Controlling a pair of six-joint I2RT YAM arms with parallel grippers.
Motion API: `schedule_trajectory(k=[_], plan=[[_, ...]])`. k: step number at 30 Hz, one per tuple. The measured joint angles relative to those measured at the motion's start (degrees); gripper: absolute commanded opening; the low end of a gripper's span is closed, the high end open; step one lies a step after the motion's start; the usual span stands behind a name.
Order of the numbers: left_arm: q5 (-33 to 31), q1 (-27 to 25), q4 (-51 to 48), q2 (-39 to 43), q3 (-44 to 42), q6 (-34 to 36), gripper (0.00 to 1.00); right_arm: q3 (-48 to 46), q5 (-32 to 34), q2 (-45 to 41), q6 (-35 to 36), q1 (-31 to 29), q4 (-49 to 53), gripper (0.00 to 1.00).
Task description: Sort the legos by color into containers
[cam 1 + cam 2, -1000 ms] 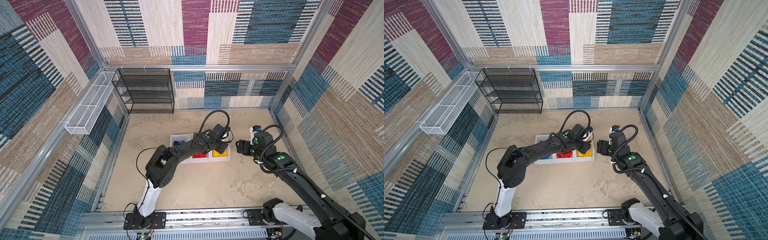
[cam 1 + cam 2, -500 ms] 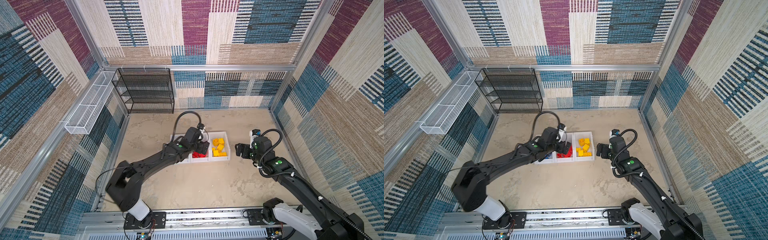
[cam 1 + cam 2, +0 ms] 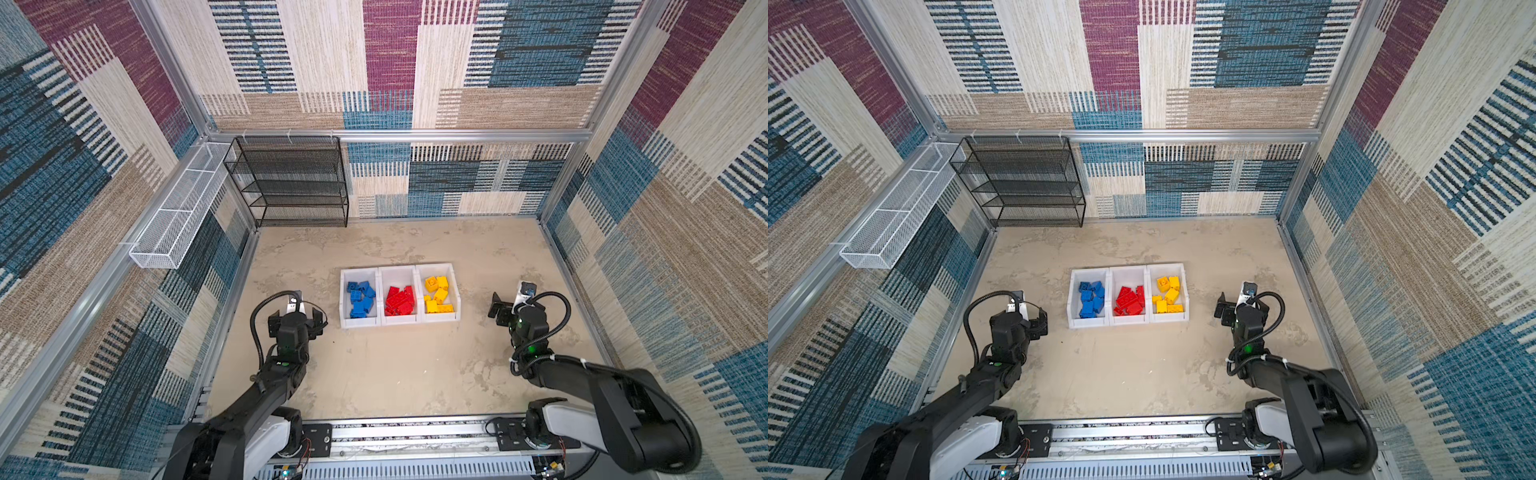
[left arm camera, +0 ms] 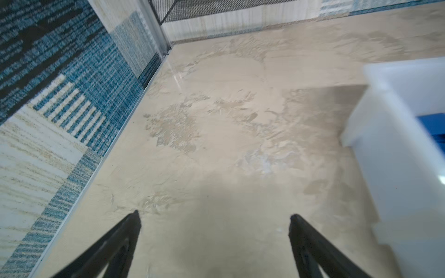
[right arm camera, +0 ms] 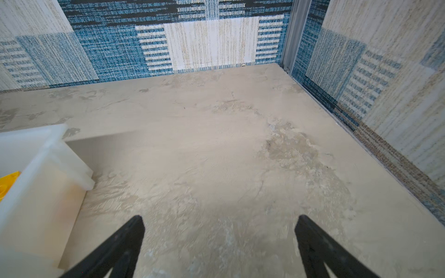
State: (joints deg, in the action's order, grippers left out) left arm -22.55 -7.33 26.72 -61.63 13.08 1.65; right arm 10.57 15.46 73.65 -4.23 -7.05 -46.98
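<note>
Bricks of chunky studded plastic [image 3: 400, 300] lie sorted in three joined white plastic open-top bins [image 3: 399, 321].
Row's long axis runs left-right across the beige desk [image 3: 395, 374]: blue left, red middle, yellow right. Left pincer [image 4: 214, 215] and right pincer [image 5: 219, 216] flank it, jaws spread wide, holding nothing.

Three bins [image 3: 399, 321] stand joined in a row near the middle of the desk [image 3: 395, 374], with legos [image 3: 400, 300] in each. The left hand [image 4: 214, 214] hangs left of the row and the right hand [image 5: 220, 217] right of it, both apart from it. A rack [image 3: 291, 183] stands in the back left corner. A basket [image 3: 174, 224] hangs on the left wall.
</note>
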Motion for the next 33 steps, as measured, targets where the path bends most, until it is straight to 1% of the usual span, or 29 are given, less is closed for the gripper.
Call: schedule_trajectory(k=[3, 5, 7, 8, 9, 10, 12, 15, 19, 33], plan=[[4.4, 3.8, 8.1, -10.4, 3.2, -0.3, 0.98, 3.7, -0.9, 6.3, 2.6, 1.3, -6.9, 1.00], [7.9, 6.4, 12.9, -17.2, 5.6, -1.2, 0.99, 3.8, -3.0, 10.2, 3.2, 3.4, -12.7, 1.00], [10.4, 8.3, 17.8, -23.6, 7.0, -1.9, 0.98, 3.5, -3.5, 11.7, 3.2, 5.4, -13.6, 1.00], [12.3, 8.9, 16.8, -24.9, 8.0, -2.2, 0.98, 2.8, -4.0, 11.9, 3.2, 5.8, -15.7, 1.00], [14.3, 9.1, 15.0, -25.1, 9.2, -2.2, 0.99, 1.8, -5.0, 13.0, 3.3, 5.9, -19.2, 1.00], [15.9, 9.1, 15.8, -25.7, 10.3, -2.2, 0.98, 1.0, -6.0, 14.2, 3.5, 5.9, -21.4, 1.00], [18.4, 9.2, 16.7, -26.2, 12.1, -2.2, 0.99, 0.8, -7.0, 14.6, 3.6, 6.2, -21.7, 1.00], [20.0, 9.4, 16.8, -26.5, 12.3, -2.1, 0.98, 0.8, -7.8, 14.7, 3.6, 6.7, -24.3, 1.00], [21.4, 9.4, 16.6, -26.5, 12.2, -2.1, 0.98, 0.6, -8.5, 14.5, 3.6, 6.8, -24.9, 1.00], [21.7, 9.3, 16.1, -27.1, 12.8, -2.1, 0.98, 0.5, -9.0, 14.4, 3.6, 6.8, -26.1, 0.99]])
